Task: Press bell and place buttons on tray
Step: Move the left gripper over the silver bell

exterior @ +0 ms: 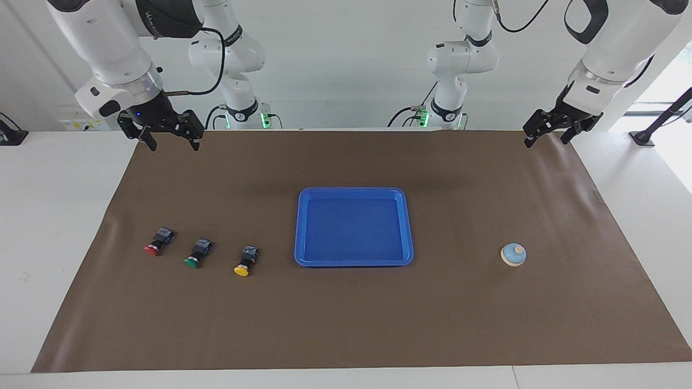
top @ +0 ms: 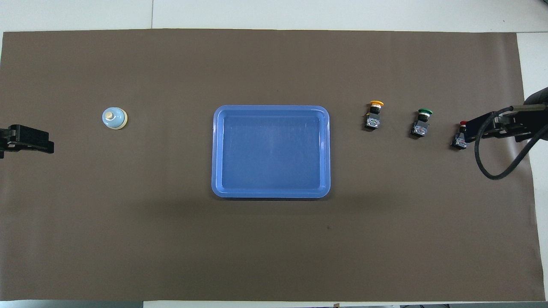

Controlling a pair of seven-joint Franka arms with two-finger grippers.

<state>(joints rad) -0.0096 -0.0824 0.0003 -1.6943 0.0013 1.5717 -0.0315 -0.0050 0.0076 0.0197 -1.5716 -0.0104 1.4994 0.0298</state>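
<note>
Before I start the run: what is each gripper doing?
Left gripper: open, empty, waiting above the mat's short edge.
Right gripper: open, empty, waiting above the mat's other short edge.

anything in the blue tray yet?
Nothing: the blue tray shows only its bare floor in both views, none of it covered. All three buttons lie on the brown mat.

White table, brown paper mat spread across it, plain white wall, bright daylight
</note>
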